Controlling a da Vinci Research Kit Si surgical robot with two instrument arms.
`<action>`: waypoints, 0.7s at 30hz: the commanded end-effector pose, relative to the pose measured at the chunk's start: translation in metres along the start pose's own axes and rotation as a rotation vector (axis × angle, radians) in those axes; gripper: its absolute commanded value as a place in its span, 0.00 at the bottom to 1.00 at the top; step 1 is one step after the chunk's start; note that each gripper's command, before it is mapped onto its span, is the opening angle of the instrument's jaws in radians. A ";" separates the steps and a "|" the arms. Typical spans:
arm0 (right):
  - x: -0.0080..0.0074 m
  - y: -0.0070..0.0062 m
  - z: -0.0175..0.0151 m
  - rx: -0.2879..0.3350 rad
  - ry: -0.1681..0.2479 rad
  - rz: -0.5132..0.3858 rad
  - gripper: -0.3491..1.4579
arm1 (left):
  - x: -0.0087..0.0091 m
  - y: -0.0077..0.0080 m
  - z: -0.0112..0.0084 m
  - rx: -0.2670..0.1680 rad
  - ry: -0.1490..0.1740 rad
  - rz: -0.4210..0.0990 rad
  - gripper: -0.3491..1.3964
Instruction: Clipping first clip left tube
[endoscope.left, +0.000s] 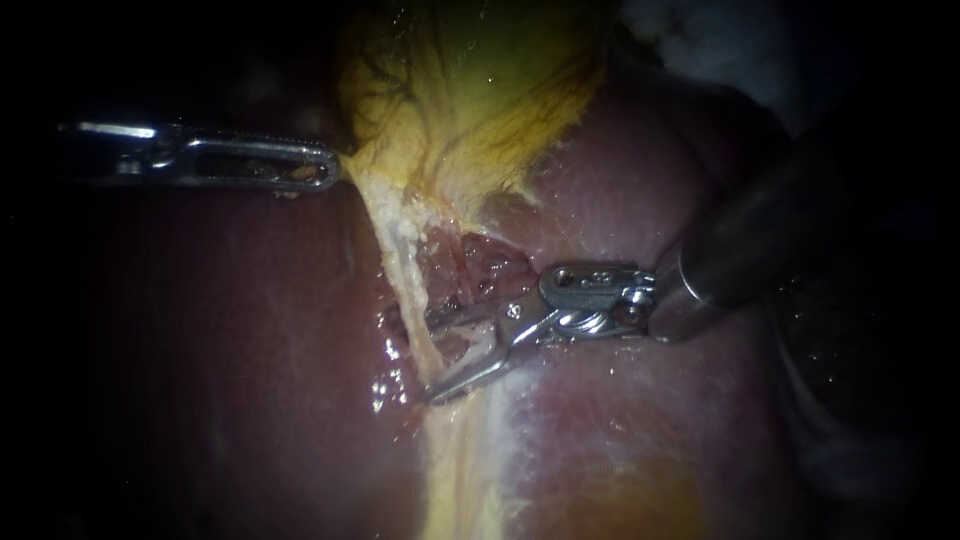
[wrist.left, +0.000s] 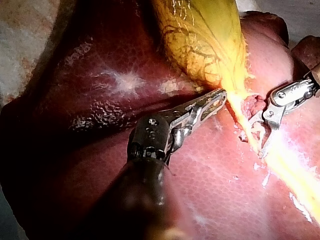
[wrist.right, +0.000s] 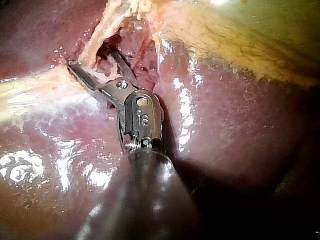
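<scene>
Your right instrument (endoscope.left: 432, 360) stands with its jaws wide open at the dissected window below the gallbladder (endoscope.left: 470, 90), gripping nothing. Its tips reach the left tube (endoscope.left: 400, 265), the pale cord running down the window's left edge over the liver (endoscope.left: 230, 330). No clip shows on that cord, and whether it lies fully between the jaws or only at their tips cannot be made out. Your left instrument (endoscope.left: 325, 170), well apart across the field, has its jaws closed together on the gallbladder's yellow edge, and the tissue there looks drawn toward it. The main hazard is closing too soon. If the cord sits only at the tips, a clip may take part of its width, slide off, or scissor. A whitish strand also lies between the open jaws on the window side, and closing here could catch it along with the cord. The lower jaw rests close to the glistening liver surface, so pushing further in could scrape or pierce it. If the left instrument's hold slips, the cord would slacken and drift out of the jaws just as you close.
</scene>
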 end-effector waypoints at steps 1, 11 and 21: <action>0.0001 -0.0001 0.0000 0.001 0.000 0.000 0.50 | 0.0000 0.0000 0.0000 0.000 0.000 0.000 0.00; 0.0029 -0.0020 -0.0016 0.014 0.004 0.019 0.50 | 0.0000 0.0000 0.0000 0.000 0.000 0.000 0.00; 0.0046 -0.0042 -0.0034 0.050 0.044 0.029 0.50 | 0.0000 0.0000 0.0000 0.000 0.000 0.000 0.00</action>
